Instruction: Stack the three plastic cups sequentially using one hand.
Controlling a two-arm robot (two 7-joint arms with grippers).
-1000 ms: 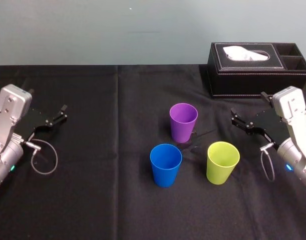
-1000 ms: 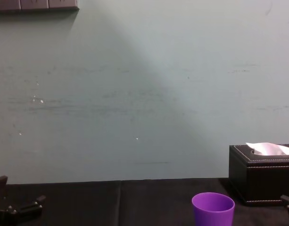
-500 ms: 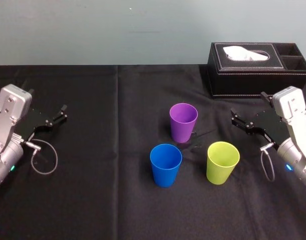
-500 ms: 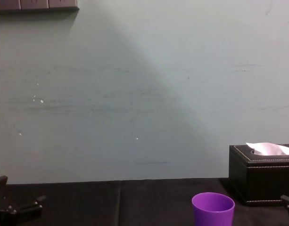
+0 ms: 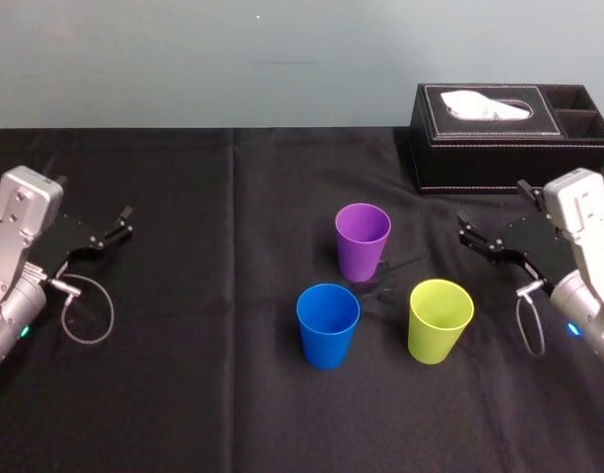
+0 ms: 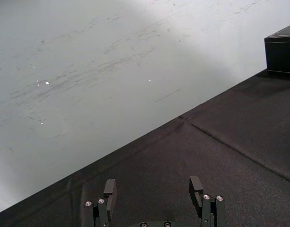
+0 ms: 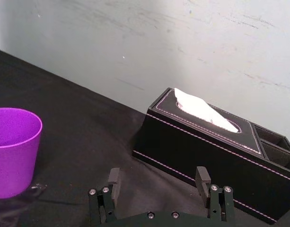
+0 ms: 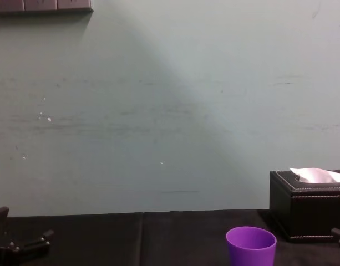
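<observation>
Your right gripper hovers low over the black tablecloth with its two thin fingers spread wide and nothing between them; the right wrist view shows the same open gap. All three cups stand upright, mouths up, on this gripper's left, each apart from the others and none touched. The yellow-green cup is the closest to it, a little to the left of the fingertips and nearer the robot's body. The purple cup stands farther left, about level with the fingertips, and it shows ahead of the fingers in the wrist view. The blue cup is the farthest from this gripper, left of the yellow-green cup and nearer the body than the purple one. The black tissue box sits beyond the gripper, toward the wall, with a white tissue poking out of its top.

Your left gripper rests far out at the table's left side, fingers likewise spread on nothing; all the cups lie well apart from it, off to its right, the blue one nearest.
</observation>
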